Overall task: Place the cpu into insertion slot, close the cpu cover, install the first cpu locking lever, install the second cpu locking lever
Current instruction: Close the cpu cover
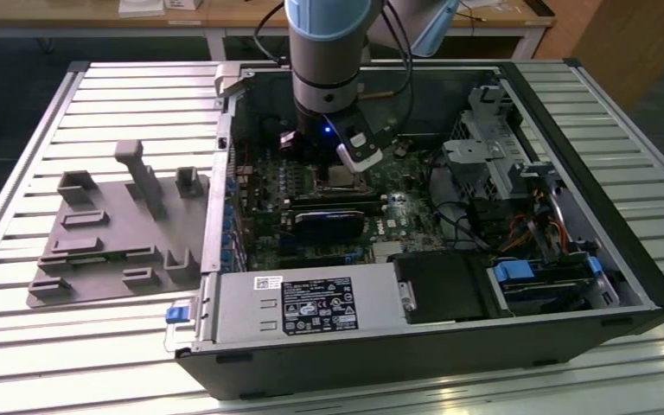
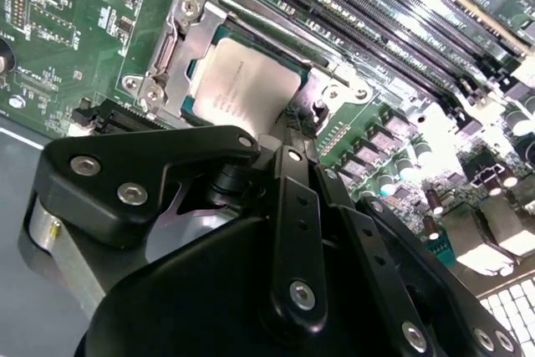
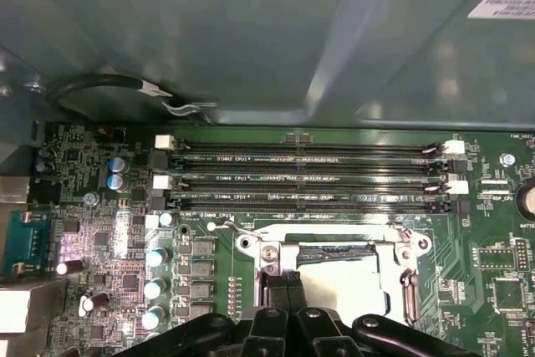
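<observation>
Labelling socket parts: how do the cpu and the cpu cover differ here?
The cpu is a solid pale-grey plate; the cpu cover is a shinier open frame. The cover is larger and rims the cpu, which shows through its window. Both are squarish and silvery metal.

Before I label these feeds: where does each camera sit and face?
Exterior view: off the arm, looking down into the open computer case; arm and gripper show.
Second wrist view: at the wrist, looking past the gripper onto the cpu.
First wrist view: at the wrist, facing the memory slots past the gripper.
Shared: both wrist views see the cpu.
</observation>
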`<control>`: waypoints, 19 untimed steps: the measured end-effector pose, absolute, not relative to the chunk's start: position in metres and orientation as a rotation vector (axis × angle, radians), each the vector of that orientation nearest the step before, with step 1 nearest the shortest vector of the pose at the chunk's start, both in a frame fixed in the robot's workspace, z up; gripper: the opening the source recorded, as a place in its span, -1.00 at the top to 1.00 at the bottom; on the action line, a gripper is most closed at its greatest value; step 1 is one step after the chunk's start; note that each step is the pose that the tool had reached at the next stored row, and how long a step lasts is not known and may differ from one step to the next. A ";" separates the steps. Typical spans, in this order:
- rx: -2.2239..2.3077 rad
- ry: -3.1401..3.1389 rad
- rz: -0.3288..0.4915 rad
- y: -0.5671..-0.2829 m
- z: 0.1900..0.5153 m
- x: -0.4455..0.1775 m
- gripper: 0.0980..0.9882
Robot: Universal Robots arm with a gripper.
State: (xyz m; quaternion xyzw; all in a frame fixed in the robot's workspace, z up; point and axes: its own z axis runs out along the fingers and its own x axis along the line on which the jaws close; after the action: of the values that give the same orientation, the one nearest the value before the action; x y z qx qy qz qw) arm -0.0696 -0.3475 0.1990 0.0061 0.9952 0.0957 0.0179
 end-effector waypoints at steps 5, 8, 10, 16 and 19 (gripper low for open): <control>0.019 3.091 0.298 -0.348 0.198 -0.069 0.99; 0.019 3.092 0.297 -0.348 0.198 -0.066 0.99; 0.019 3.091 0.298 -0.348 0.198 -0.066 0.99; 0.019 3.091 0.298 -0.348 0.201 -0.066 0.99; 0.019 3.091 0.298 -0.348 0.206 -0.066 0.99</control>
State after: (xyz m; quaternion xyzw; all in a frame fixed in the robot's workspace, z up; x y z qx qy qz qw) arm -0.0658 -0.3483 0.2063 0.0061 0.9952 0.0958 0.0179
